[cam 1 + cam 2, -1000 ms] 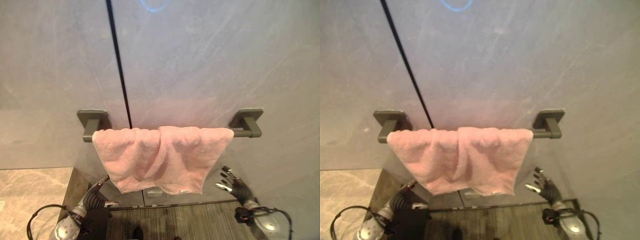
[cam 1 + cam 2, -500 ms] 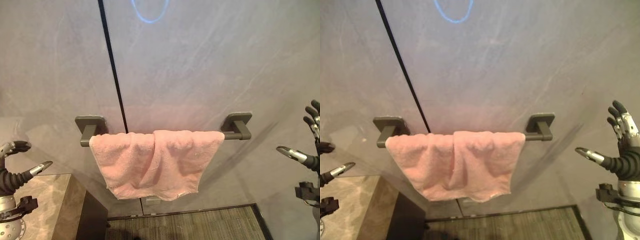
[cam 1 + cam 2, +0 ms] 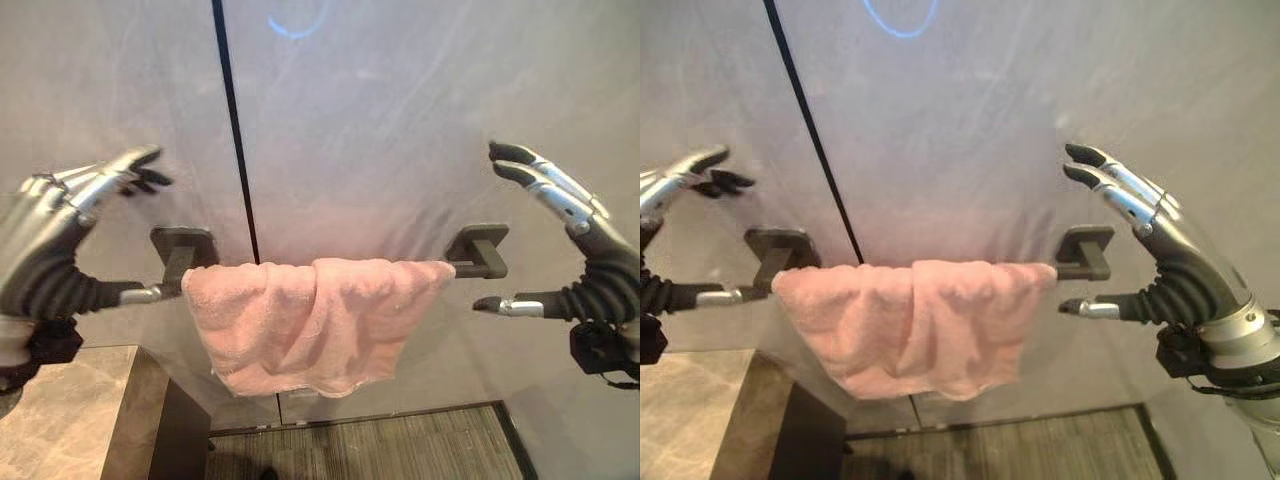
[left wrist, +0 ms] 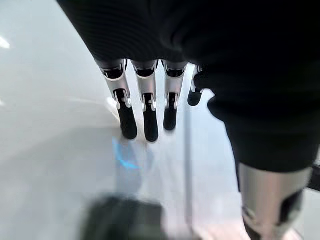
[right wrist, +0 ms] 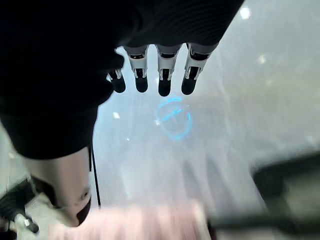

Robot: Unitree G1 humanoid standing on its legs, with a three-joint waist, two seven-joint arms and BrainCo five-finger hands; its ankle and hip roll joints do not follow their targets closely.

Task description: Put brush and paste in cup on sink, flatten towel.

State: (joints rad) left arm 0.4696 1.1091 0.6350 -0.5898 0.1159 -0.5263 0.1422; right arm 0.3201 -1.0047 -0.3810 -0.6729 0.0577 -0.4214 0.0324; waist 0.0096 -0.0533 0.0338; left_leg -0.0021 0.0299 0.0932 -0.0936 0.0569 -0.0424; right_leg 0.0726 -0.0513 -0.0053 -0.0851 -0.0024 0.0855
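In the left eye view, the pink towel hangs bunched over the dark rail on the grey wall, with a stone surface at lower left. The left hand is raised left of the towel and the right hand right of it, both apart from it. Each wrist view shows straight, spread fingers holding nothing, facing the wall.
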